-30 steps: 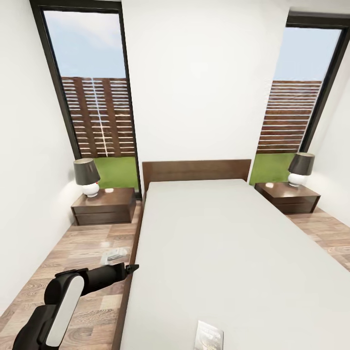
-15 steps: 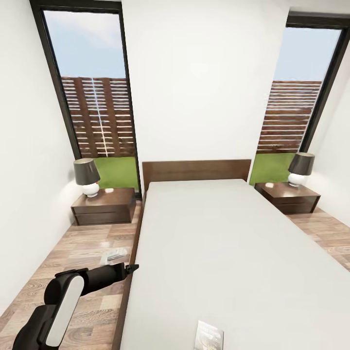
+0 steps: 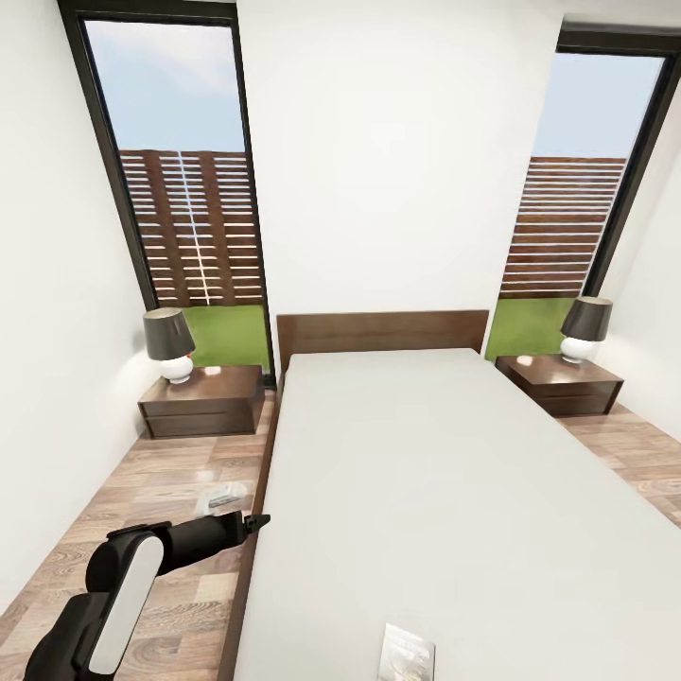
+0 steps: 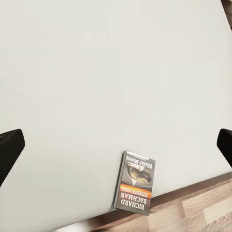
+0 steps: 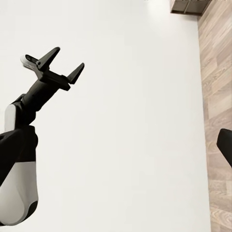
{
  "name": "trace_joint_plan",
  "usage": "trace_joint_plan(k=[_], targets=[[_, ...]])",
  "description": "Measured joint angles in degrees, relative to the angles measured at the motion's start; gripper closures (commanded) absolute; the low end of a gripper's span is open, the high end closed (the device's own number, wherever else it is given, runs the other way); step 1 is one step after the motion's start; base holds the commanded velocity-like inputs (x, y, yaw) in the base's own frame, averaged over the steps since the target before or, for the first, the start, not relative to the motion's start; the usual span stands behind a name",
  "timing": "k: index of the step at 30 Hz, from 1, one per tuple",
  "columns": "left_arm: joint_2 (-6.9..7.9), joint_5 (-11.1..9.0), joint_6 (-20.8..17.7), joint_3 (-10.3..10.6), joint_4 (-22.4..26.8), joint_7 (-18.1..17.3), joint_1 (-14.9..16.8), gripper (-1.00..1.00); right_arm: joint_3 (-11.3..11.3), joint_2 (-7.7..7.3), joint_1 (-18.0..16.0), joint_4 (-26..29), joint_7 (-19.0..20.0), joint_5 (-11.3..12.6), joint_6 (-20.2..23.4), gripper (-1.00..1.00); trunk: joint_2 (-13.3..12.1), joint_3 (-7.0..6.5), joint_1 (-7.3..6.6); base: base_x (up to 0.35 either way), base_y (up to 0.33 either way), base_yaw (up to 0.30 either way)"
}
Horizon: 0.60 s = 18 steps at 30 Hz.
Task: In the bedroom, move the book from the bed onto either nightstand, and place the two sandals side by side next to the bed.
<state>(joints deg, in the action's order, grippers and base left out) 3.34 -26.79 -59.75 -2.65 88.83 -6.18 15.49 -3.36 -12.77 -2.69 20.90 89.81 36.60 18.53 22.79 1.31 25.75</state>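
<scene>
The book [image 3: 407, 653] lies flat on the bed [image 3: 426, 454], on the white mattress near its foot. In the left wrist view the book [image 4: 135, 182] shows its orange band close to the mattress edge. My left gripper [image 3: 253, 521] hangs open at the bed's left edge, well apart from the book; the right wrist view shows this left gripper [image 5: 53, 65] with its fingers spread and empty. A pale sandal [image 3: 225, 494] rests on the floor left of the bed. Nightstands stand at the left [image 3: 203, 402] and right [image 3: 560, 383] of the headboard. One right fingertip [image 5: 224, 145] shows far out at the frame edge.
Each nightstand carries a lamp, left [image 3: 170, 342] and right [image 3: 584, 328]. Tall dark-framed windows [image 3: 184, 189] flank the white wall behind the headboard [image 3: 378, 331]. Wood-plank floor [image 3: 142, 482] runs in a narrow strip between the bed and the left wall.
</scene>
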Motion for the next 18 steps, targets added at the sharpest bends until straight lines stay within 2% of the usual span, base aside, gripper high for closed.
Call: trace_joint_plan(k=[18], targets=[[-0.02,0.0,0.0,-0.1,0.1,-0.1,0.0,-1.00,0.1,0.30,0.0,2.0,0.0,0.0,-0.9,-1.00,0.0,0.00,0.00,0.000,0.000,0.000]])
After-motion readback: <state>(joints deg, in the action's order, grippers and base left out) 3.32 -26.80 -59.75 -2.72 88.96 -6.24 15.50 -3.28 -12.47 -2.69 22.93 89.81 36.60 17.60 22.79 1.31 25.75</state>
